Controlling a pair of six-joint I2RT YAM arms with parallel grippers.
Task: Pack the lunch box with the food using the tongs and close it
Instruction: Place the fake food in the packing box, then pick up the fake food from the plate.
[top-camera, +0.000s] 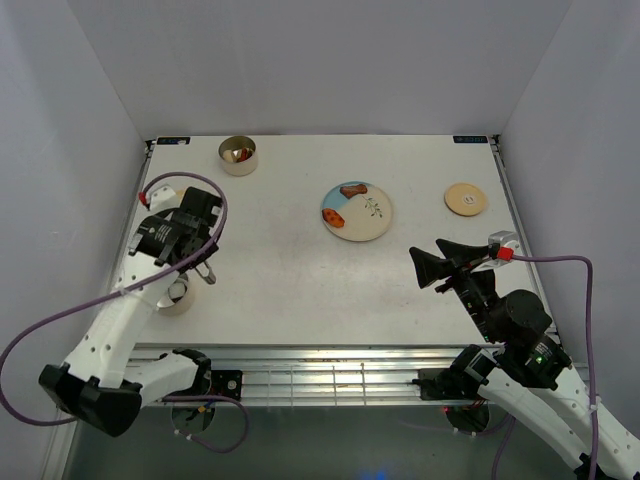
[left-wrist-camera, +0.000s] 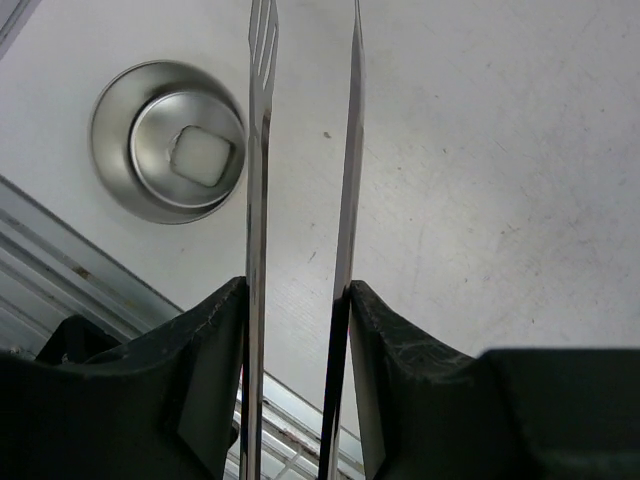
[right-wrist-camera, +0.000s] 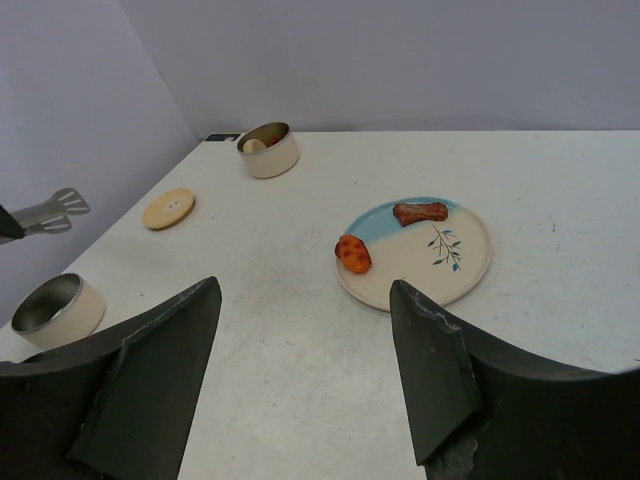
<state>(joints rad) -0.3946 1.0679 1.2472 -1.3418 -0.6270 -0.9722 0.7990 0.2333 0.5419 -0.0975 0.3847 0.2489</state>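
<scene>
My left gripper (top-camera: 187, 243) (left-wrist-camera: 297, 300) is shut on the tongs (left-wrist-camera: 258, 150), whose two thin arms stand a little apart, their tips (right-wrist-camera: 50, 212) just beside one steel tin (left-wrist-camera: 120, 170) (top-camera: 184, 306) (right-wrist-camera: 58, 308). A white piece (left-wrist-camera: 203, 155) lies in that tin. The second tin (top-camera: 238, 155) (right-wrist-camera: 268, 150) stands at the back left with food inside. On the plate (top-camera: 372, 225) (right-wrist-camera: 460, 270) lie an orange-red piece (top-camera: 335, 215) (right-wrist-camera: 352, 253) and a brown piece (top-camera: 353, 189) (right-wrist-camera: 420, 211). My right gripper (top-camera: 432, 266) (right-wrist-camera: 305, 290) hangs open and holds nothing, near the plate's front right.
A round light-wood lid (top-camera: 466, 198) (right-wrist-camera: 168, 208) lies flat at the back right of the table. The near tin sits close to the table's front edge, partly under my left arm. White walls close in the left, back and right sides.
</scene>
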